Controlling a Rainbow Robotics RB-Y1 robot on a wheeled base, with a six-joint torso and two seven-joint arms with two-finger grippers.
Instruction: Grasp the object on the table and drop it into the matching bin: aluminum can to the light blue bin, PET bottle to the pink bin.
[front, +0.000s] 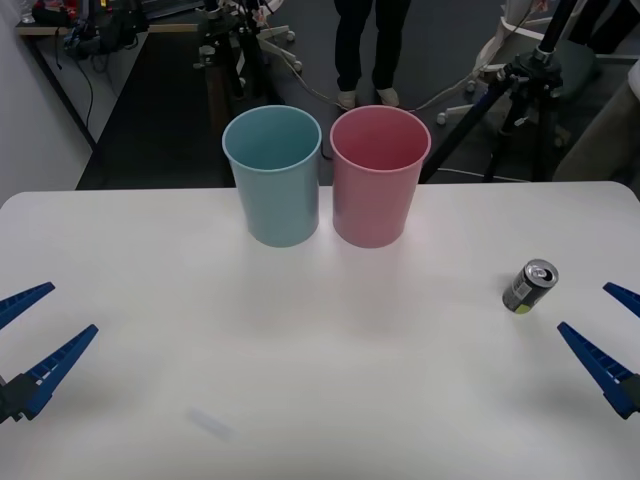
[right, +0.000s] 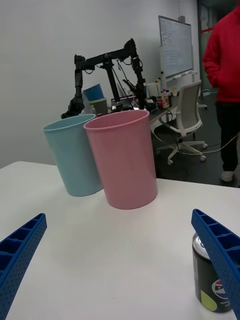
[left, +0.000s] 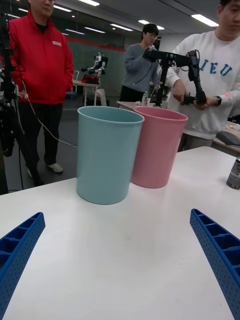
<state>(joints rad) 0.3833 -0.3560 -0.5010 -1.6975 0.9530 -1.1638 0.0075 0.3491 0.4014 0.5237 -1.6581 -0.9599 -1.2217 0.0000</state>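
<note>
So the aluminum can (front: 530, 287) is standing upright on the table (front: 320, 400), over on the robot's right side, well away from both bins. Dark grey body, silver pull-tab top, bit of yellow-green near the base. Nothing's touching it.

Right gripper (front: 612, 340) is high over the table edge on the right, just beside the can but not around it. Its blue ribbed fingers (front: 595, 368) are spread wide apart, nothing between them. From the right wrist cam the can (right: 210, 277) sits right by one finger (right: 220, 255), partly behind it, so it's off to that side of the gap rather than in the middle. Can't tell if finger and can actually touch there, though in the front view there's a clear bit of white table between them.

Left gripper (front: 28, 335) is parked at the left edge of the table, also high, jaws wide apart w/ nothing in them. Far from the can.

Bins are at the back of the table, side by side and basically touching: light blue bin (front: 272, 175) on the robot's left, pink bin (front: 379, 175) to its right. Both upright, open tops; what shows of their insides looks empty from the front cam. In the left wrist cam the light blue bin (left: 108, 155) is nearer and the pink bin (left: 157, 147) is tucked behind it, w/ the can (left: 234, 173) tiny at the far side.
</note>
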